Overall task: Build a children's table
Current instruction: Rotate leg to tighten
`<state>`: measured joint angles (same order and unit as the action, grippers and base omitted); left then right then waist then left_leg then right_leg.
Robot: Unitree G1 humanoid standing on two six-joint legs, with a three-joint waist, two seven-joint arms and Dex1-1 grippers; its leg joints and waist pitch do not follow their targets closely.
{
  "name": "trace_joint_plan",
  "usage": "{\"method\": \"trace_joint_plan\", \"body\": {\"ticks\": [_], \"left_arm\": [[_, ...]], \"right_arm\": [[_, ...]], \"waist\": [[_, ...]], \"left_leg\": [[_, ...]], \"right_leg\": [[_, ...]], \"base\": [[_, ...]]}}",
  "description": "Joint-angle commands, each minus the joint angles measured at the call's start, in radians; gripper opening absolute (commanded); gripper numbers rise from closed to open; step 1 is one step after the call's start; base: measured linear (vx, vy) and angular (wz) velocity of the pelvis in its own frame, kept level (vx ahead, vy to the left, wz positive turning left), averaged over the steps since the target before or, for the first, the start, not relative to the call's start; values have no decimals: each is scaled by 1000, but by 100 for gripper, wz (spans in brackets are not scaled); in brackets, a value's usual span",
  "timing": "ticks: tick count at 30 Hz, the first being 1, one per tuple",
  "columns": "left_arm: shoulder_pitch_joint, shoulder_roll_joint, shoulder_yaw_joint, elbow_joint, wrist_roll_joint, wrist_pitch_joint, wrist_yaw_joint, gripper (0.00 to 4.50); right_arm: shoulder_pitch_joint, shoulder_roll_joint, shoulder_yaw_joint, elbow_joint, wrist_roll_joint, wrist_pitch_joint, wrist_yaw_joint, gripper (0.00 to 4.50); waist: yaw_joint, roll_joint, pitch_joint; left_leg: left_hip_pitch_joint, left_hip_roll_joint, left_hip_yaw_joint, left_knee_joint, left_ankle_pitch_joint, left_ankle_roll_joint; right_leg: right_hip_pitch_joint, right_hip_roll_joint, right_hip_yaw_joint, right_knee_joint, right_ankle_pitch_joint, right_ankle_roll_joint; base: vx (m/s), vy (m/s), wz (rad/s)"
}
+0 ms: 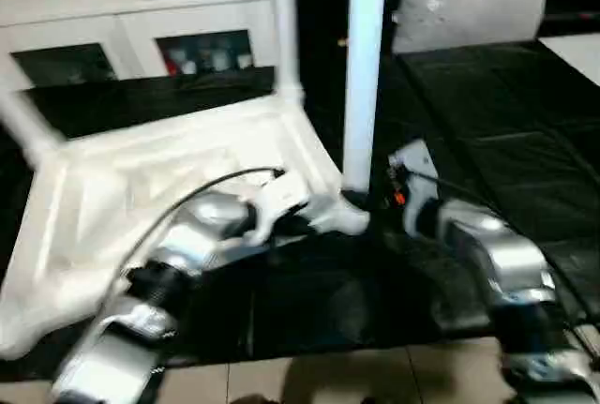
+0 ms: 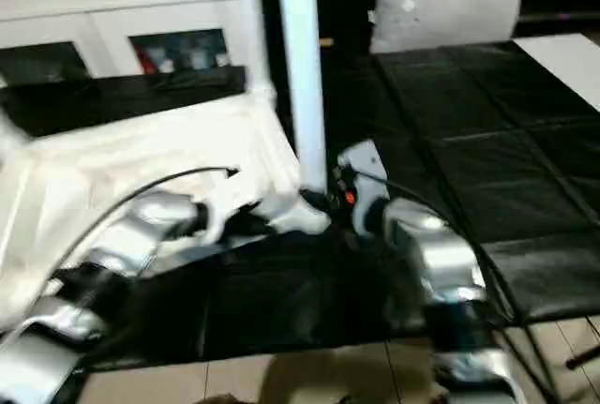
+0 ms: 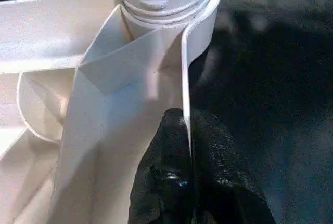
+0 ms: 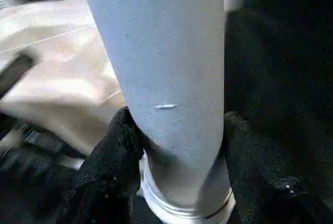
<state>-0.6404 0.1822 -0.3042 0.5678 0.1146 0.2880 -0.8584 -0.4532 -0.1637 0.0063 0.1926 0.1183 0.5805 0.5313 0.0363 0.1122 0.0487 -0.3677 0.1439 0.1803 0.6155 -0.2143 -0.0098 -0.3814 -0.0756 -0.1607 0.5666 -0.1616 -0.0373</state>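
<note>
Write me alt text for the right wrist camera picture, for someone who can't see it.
A white tubular leg stands upright in close-up, gripped near its base between the right gripper's two black fingers. Its ringed lower end sits at a corner of the upturned white tabletop, which lies on a black surface.

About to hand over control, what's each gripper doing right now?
Left gripper: shut on the tabletop rim.
Right gripper: closed around the leg.
</note>
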Motion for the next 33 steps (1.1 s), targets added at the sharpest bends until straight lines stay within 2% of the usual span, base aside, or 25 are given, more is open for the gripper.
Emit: {"method": "trace_joint_plan", "body": {"ticks": [1,2,3,4,7,12,15,17,19,20,21,23,24,25,26,27,29,31,32,33], "left_arm": [[-50,-60,4,-19,-6,-5,68,0],[-52,-74,8,-19,7,8,94,0],[-53,-79,9,-20,11,12,101,0],[-51,-84,9,-27,13,23,109,0],[-46,-76,2,-37,11,27,97,0],[-31,-37,-12,-55,10,5,44,0],[-25,6,-21,-46,15,-48,-6,0],[-24,21,-23,-42,15,-62,-23,0],[-20,47,-33,-40,13,-89,-68,0],[-8,96,-49,-38,3,-145,-158,0],[-4,113,-54,-37,0,-162,-188,0],[-1,141,-65,-33,-2,-190,-238,0],[-1,166,-76,-24,-4,-232,-281,0],[-1,166,-76,-24,-4,-232,-281,0],[2,191,-85,-22,-13,-279,-335,0],[6,211,-90,-27,-29,-320,-392,0],[6,223,-94,-28,-37,-342,-423,0],[4,229,-98,-26,-37,-344,-433,0],[4,233,-101,-25,-36,-352,-440,0],[3,242,-107,-23,-34,-369,-454,0]], "right_arm": [[-5,81,73,44,19,21,-23,199],[-9,98,73,56,9,-3,-48,253],[-11,102,76,61,4,-22,-53,266],[-9,112,74,57,5,-41,-49,266],[-5,110,69,46,13,-52,-37,304],[6,74,59,32,29,-94,17,342],[30,-14,102,2,26,-107,140,368],[35,-39,102,-4,28,-110,168,394],[35,-69,91,-6,36,-114,201,400],[36,-139,86,-6,42,-150,295,407],[39,-165,90,-10,46,-176,343,416],[40,-198,85,-8,70,-205,416,445],[36,-221,76,1,92,-221,464,448],[36,-221,76,1,92,-221,464,448],[29,-251,85,18,87,-245,503,448],[21,-278,94,38,86,-262,554,448],[16,-290,99,52,91,-282,593,448],[13,-298,103,61,94,-301,614,448],[12,-301,106,63,98,-297,627,448],[9,-308,113,68,106,-292,655,448]], "waist": [[4,-14,-69],[5,-13,-70],[5,-12,-70],[6,-12,-70],[5,-10,-70],[5,-10,-70],[11,-9,-73],[13,-8,-74],[15,-8,-73],[18,-7,-72],[19,-8,-72],[26,-2,-72],[31,-6,-70],[31,-6,-70],[39,-5,-73],[45,-9,-74],[59,-9,-77],[66,-8,-77],[70,-9,-77],[71,-18,-77]], "left_leg": [[2,86,-55,-71,-168,53],[2,87,-55,-71,-155,62],[4,89,-55,-71,-152,63],[3,92,-57,-72,-152,68],[4,99,-59,-76,-162,73],[4,98,-57,-75,-171,70],[2,101,-57,-73,-144,91],[2,104,-57,-73,-137,97],[1,103,-57,-73,-145,97],[0,99,-55,-72,-159,96],[0,99,-54,-72,-162,97],[5,104,-53,-72,-169,102],[5,106,-53,-74,-180,102],[5,106,-53,-74,-180,102],[9,109,-54,-74,-180,97],[11,112,-53,-74,-170,94],[11,113,-51,-71,-155,91],[8,113,-49,-70,-149,92],[7,114,-50,-70,-143,94],[6,112,-49,-70,-140,98]], "right_leg": [[52,-117,72,-89,-371,-65],[52,-115,71,-89,-361,-64],[49,-115,72,-89,-358,-63],[52,-115,72,-87,-347,-63],[52,-116,75,-81,-315,-75],[53,-120,78,-79,-307,-86],[56,-118,80,-70,-247,-90],[55,-117,80,-65,-215,-105],[56,-119,81,-65,-218,-113],[58,-120,79,-69,-244,-107],[59,-118,79,-69,-252,-102],[52,-115,79,-70,-262,-96],[52,-115,79,-72,-273,-96],[52,-115,79,-72,-273,-96],[48,-116,80,-69,-272,-101],[48,-116,82,-66,-255,-105],[47,-119,84,-59,-231,-119],[48,-120,84,-55,-215,-131],[48,-120,85,-55,-210,-133],[49,-120,84,-56,-214,-131]], "base": [[0,0,0],[0,0,0],[0,0,0],[0,0,0],[0,0,0],[0,0,0],[0,0,0],[0,0,0],[0,0,0],[0,0,0],[0,0,0],[0,0,0],[0,0,0],[0,0,0],[0,0,0],[0,0,0],[0,0,0],[0,0,0],[0,0,0],[0,0,0]]}}
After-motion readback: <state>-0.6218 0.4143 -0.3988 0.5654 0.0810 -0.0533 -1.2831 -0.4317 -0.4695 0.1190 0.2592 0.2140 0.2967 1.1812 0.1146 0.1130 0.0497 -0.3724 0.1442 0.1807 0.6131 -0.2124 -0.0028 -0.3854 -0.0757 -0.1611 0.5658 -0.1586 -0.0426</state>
